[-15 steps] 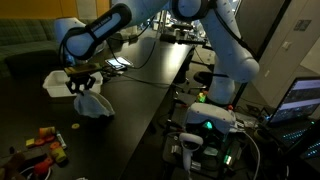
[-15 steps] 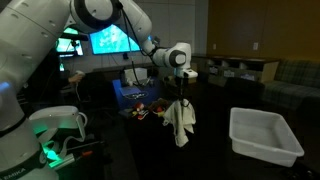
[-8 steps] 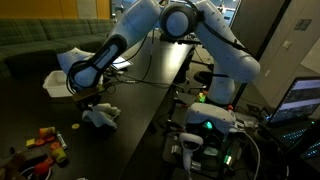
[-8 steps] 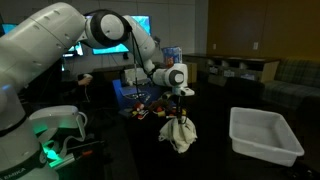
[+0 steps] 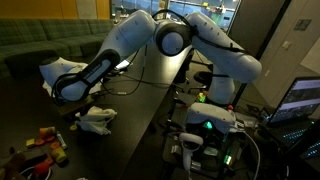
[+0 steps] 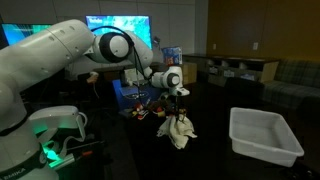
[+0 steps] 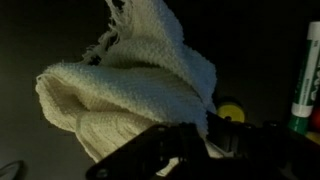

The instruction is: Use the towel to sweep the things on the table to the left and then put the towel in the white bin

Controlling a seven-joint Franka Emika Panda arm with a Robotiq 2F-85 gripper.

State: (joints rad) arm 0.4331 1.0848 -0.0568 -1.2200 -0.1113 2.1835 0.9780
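In an exterior view the tool [image 5: 84, 106] is clenched on the towel [image 5: 98, 119], which lies bunched on the dark surface [image 5: 135, 108] directly beneath it. In an exterior view the towel [image 6: 177, 130] sits crumpled under the tool [image 6: 176, 110], well apart from the white bin [image 6: 262, 136]. In the wrist view the towel [image 7: 130, 85] spreads just ahead of the tool [image 7: 185, 142].

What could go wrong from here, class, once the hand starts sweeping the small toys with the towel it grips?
1. The towel is bunched into a narrow bundle under the hand, so a sweep may miss some of the things.
2. In the wrist view a yellow piece lies right beside the towel; it might slip past or snag in the folds.
3. The things are small, so a quick push could scatter them across the table.
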